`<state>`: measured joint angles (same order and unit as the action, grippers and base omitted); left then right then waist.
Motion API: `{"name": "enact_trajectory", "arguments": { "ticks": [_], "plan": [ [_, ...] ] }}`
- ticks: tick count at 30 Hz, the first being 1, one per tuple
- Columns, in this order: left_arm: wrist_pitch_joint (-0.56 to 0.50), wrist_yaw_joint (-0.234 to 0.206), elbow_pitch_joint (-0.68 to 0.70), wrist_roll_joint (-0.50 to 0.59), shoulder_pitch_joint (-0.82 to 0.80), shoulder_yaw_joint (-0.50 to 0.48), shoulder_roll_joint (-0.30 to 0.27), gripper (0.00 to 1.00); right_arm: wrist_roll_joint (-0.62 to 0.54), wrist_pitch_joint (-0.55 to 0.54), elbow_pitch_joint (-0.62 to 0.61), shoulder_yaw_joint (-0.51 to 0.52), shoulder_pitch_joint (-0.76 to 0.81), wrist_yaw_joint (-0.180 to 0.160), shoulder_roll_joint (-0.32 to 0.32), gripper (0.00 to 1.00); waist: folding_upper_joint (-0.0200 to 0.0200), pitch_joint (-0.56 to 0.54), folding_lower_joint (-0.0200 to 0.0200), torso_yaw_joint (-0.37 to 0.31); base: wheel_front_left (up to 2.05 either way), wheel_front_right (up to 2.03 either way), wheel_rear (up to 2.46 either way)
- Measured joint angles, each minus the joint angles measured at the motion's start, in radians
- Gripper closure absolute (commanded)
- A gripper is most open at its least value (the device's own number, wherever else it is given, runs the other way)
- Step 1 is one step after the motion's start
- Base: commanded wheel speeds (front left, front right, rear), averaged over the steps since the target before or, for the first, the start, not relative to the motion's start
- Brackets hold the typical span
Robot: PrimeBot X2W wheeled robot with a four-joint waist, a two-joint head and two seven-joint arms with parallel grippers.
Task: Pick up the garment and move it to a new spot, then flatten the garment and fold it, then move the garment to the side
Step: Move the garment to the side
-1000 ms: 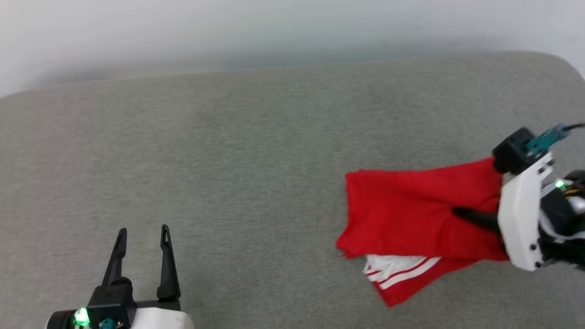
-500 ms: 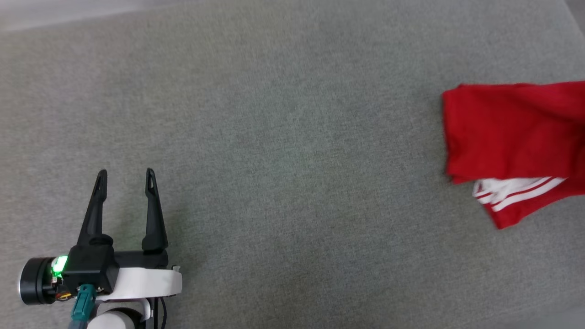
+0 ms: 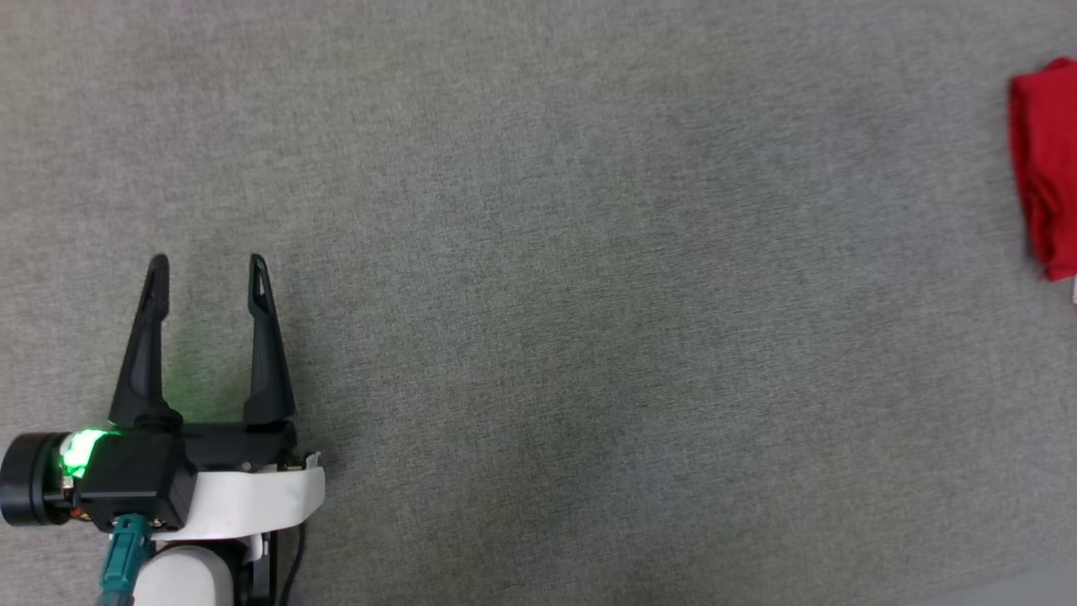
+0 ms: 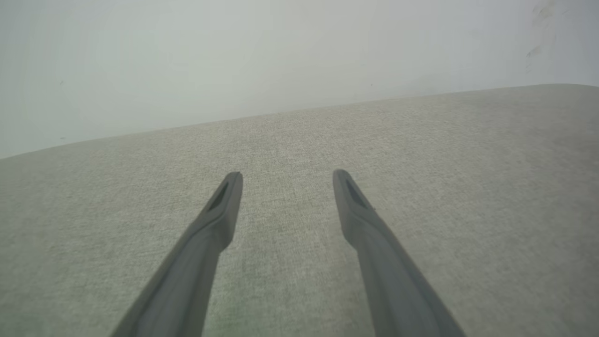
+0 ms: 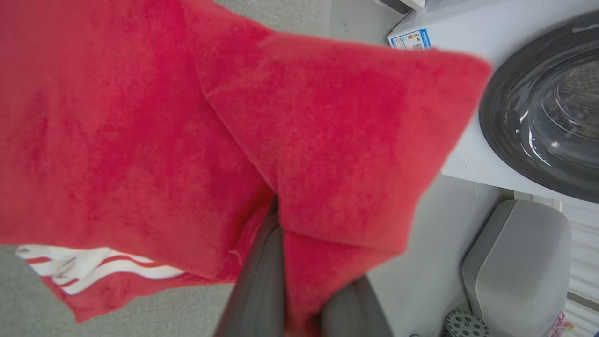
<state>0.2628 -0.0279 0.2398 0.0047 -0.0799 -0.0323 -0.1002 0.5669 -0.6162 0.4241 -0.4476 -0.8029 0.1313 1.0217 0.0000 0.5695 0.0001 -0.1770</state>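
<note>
Right gripper (image 5: 290,262) of mine was pinched shut on the red garment (image 5: 140,117) at the far right of the gray cushion (image 3: 538,337), my left gripper (image 3: 207,263) stood wide apart, and I guessed I was moving it aside, needing a soft, flat put-down next.

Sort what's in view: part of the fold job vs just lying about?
Job:
- garment, red, folded
- right end effector, shut on the garment
- left end effector, open, holding nothing
- grey padded surface, the work area

Lying about:
- washing machine, seen past the garment
- grey rounded object under it in the right wrist view; can't tell what
</note>
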Motion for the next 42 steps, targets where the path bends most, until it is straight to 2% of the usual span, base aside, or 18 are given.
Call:
{"name": "enact_trajectory", "arguments": {
  "ticks": [7,8,9,10,13,17,21,23,28,30,35,39,42],
  "plan": [
    [0.0,-0.009,0.013,0.0,-0.014,0.0,-0.012,0.0,-0.049,0.053,0.132,0.064,-0.015,0.0,-0.063,1.0,0.0,0.035,0.0001,0.006,0.0,0.0,0.0],
    [0.0,-0.009,0.012,0.0,-0.016,0.002,-0.012,0.0,-0.063,0.069,0.145,0.069,-0.016,0.0,-0.073,0.9,0.0,0.032,0.0001,0.006,0.0,0.0,0.0],
    [0.0,-0.01,0.009,0.0,-0.019,0.003,-0.013,0.0,-0.075,0.076,0.162,0.076,-0.019,0.0,-0.082,0.42,0.0,0.028,0.0,0.007,0.0,0.0,0.0],
    [0.0,-0.012,0.006,0.0,-0.019,0.003,-0.012,0.0,-0.075,0.082,0.179,0.087,-0.022,0.0,-0.094,0.0,0.0,0.021,0.0,0.007,0.0,0.0,0.0],
    [0.0,-0.02,-0.006,0.0,-0.013,0.008,-0.009,0.0,-0.109,0.112,0.21,0.094,-0.023,0.0,-0.119,0.0,0.0,-0.008,0.0,0.007,0.0,0.0,0.0],
    [0.0,-0.032,-0.02,-0.009,0.014,0.016,0.003,0.0,-0.164,0.212,0.217,0.097,-0.037,0.0,-0.128,0.0,0.0,-0.066,0.0,0.01,0.0,0.0,0.0],
    [0.0,-0.043,-0.028,-0.015,0.051,0.026,0.016,0.0,-0.249,0.401,0.225,0.138,-0.059,0.0,-0.131,0.0,0.0,-0.134,-0.0001,0.019,0.0,0.0,0.0],
    [0.0,-0.05,-0.03,-0.016,0.071,0.032,0.018,0.0,-0.294,0.506,0.228,0.17,-0.064,0.0,-0.154,0.0,0.0,-0.167,-0.0001,0.026,0.0,0.0,0.0],
    [0.0,-0.067,-0.038,-0.019,0.119,0.037,0.027,0.0,-0.38,0.763,0.217,0.283,-0.059,0.0,-0.263,0.0,0.0,-0.244,-0.0001,0.05,0.0,0.0,0.0],
    [0.0,-0.073,-0.042,-0.025,0.133,0.04,0.032,0.0,-0.409,0.83,0.203,0.32,-0.041,0.0,-0.311,0.0,0.0,-0.272,-0.0002,0.061,0.0,0.0,0.0],
    [0.0,-0.081,-0.061,-0.027,0.161,0.052,0.039,0.0,-0.458,0.876,0.087,0.36,0.033,0.0,-0.435,0.0,0.0,-0.334,-0.0002,0.09,0.0,0.0,0.0],
    [0.0,-0.082,-0.082,-0.027,0.184,0.052,0.04,0.0,-0.482,0.879,-0.087,0.37,0.127,0.0,-0.543,0.0,0.0,-0.381,-0.0002,0.108,0.0,0.0,0.0],
    [0.0,-0.078,-0.096,-0.027,0.198,0.05,0.04,0.0,-0.481,0.879,-0.17,0.364,0.218,0.0,-0.608,0.0,0.0,-0.414,-0.0002,0.118,0.0,0.0,0.0]
  ]
}}
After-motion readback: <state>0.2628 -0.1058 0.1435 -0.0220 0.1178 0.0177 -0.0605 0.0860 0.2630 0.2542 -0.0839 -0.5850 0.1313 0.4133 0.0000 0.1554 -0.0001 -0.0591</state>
